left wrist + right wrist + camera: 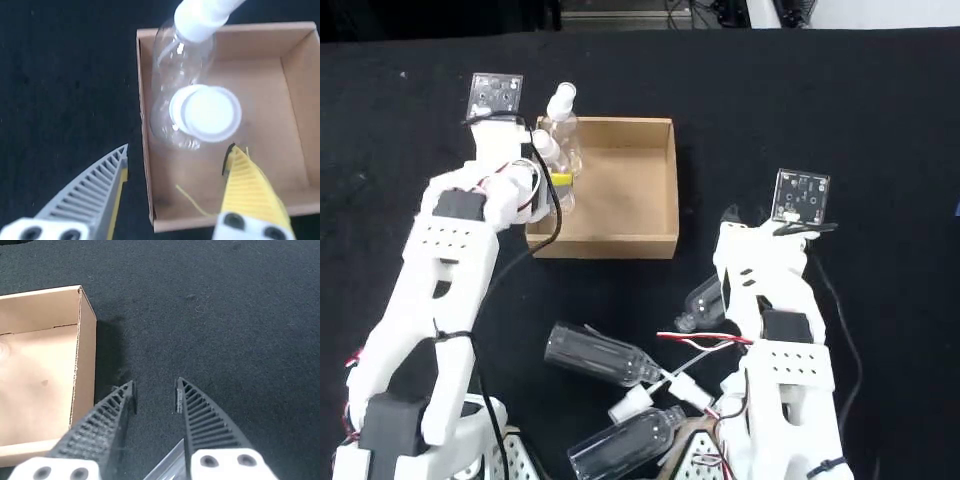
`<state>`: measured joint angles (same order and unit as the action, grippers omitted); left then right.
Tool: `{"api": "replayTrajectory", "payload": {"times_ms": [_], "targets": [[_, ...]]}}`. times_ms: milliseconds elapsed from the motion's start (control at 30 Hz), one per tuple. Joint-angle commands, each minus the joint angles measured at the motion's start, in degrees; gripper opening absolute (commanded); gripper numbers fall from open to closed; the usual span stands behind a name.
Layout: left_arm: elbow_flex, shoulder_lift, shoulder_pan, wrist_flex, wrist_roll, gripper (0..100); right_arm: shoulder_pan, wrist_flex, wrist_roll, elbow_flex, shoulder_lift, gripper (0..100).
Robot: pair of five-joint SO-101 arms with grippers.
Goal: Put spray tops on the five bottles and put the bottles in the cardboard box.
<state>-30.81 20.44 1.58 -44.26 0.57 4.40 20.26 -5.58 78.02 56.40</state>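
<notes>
Two clear bottles with white spray tops stand in the cardboard box (pixel 620 190) against one side wall, one (pixel 561 125) behind the other (pixel 552 165). My left gripper (pixel 558 185) is open just above the nearer one. In the left wrist view this bottle (pixel 205 112) lies just past the open left gripper (pixel 178 147); the grey finger (pixel 100 185) is outside the box wall (pixel 145 165) and the yellow finger (pixel 247 185) inside. My right gripper (pixel 155 384) hangs open over bare cloth beside the box (pixel 40 370).
Uncapped clear bottles lie on the black cloth near the front: one (pixel 600 355), another (pixel 625 440), and a third (pixel 703 300) partly under the right arm. Loose white spray tops (pixel 635 400) lie between them. Red and white wires (pixel 705 342) cross there.
</notes>
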Motion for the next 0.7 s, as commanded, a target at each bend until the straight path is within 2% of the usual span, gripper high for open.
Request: {"api": "replayTrajectory", "payload": {"times_ms": [0,167,433,533,667], "targets": [[5.41,2.02,0.22,-4.57,0.00,29,1.41,-1.93,0.70,-0.40,-0.22,12.0],[3.74,2.73,-1.10,-7.56,-0.18,29,1.41,-1.93,0.70,-0.40,-0.22,12.0],[8.31,9.05,-1.36,-29.36,1.41,29,1.41,-1.93,0.70,-0.48,-0.22,12.0],[9.89,12.04,-0.75,-35.69,9.58,29,1.49,-1.93,0.70,-0.48,-0.22,12.0],[8.48,14.77,5.85,-46.33,25.05,29,1.76,-1.93,0.70,-0.57,-0.22,12.0]]}}
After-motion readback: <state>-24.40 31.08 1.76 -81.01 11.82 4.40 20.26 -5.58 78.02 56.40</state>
